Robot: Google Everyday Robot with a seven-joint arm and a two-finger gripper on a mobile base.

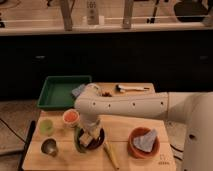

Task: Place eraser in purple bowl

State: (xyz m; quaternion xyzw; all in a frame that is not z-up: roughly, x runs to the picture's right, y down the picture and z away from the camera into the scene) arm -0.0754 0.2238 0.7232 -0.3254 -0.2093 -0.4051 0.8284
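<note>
The purple bowl is dark, nearly black, and sits at the front middle of the wooden table. My gripper hangs down from the white arm directly over the bowl's left part. A small pale beige block, the eraser, shows right at the gripper's tip, inside the bowl's rim. I cannot tell whether it is held or resting in the bowl. The arm hides the back of the bowl.
A green tray holding a blue item stands at the back left. An orange-filled cup, a green cup and a metal cup stand to the left. An orange-brown bowl with grey cloth is to the right, and a long yellow item lies in front.
</note>
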